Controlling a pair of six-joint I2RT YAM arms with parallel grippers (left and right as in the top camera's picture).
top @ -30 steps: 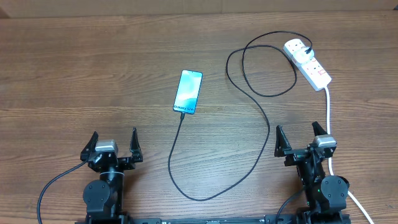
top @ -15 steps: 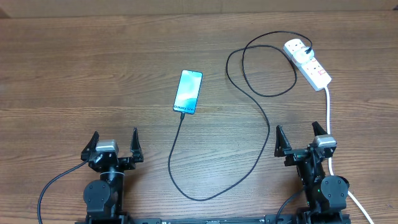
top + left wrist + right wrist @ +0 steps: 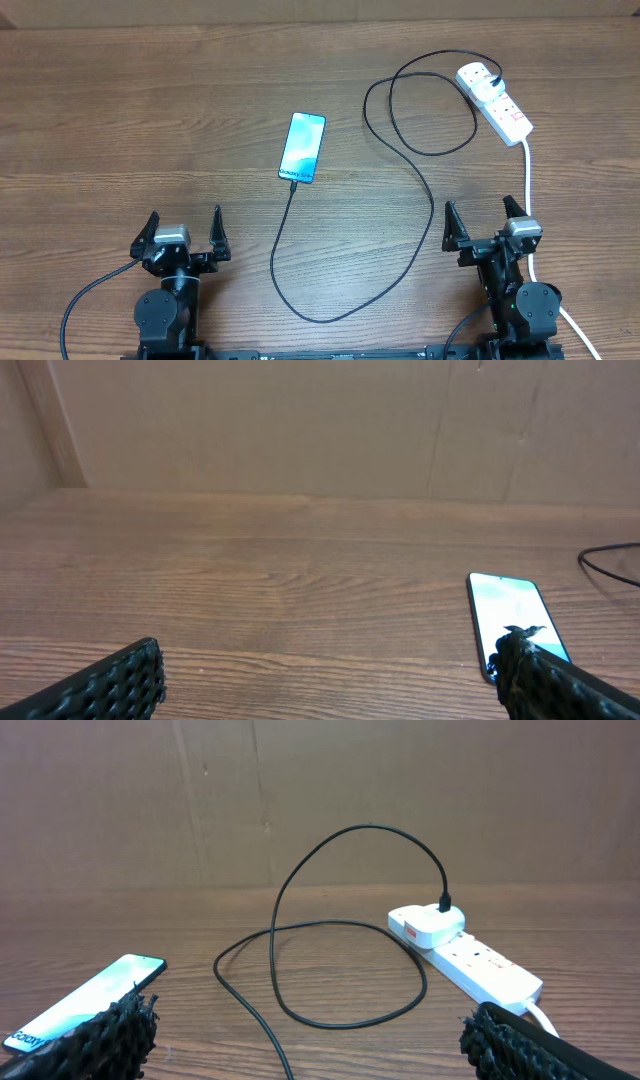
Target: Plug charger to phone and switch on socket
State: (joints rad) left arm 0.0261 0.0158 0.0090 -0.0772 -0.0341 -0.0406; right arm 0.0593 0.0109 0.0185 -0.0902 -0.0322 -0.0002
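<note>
While both arms are sitting at the near edge of the table (image 3: pixel 150 100), the following values are applying.

Left gripper (image 3: pixel 184 213): standing fully spread, holding nothing, fingers pointing away from the robot.
Right gripper (image 3: pixel 477 205): likewise gaping wide and carrying nothing.
Phone (image 3: pixel 302 148): lying flat between the two arms and well ahead of them, somewhat nearer the left one; long axis running almost straight away from the robot, screen glowing light blue.
Charger (image 3: pixel 370 827): trailing as a thin black cable from the phone's near short edge, looping across the wood, then arching up into a white adapter block (image 3: pixel 428 925). The tip is appearing seated in the phone, though this is too small to confirm.
Socket (image 3: pixel 497 100): resting at the far right, straight ahead of the right gripper and well apart from it; long axis slanting from far-left to near-right. Right arm is clearly nearer.
Switch: red markings are showing, but on or off is not readable.
White lead (image 3: pixel 527 175): running thick and stiff from the socket's near end past the right arm.
Surfaces: wood-grain top, glossy glass, hard smooth plastic, limp rubbery cable.
</note>
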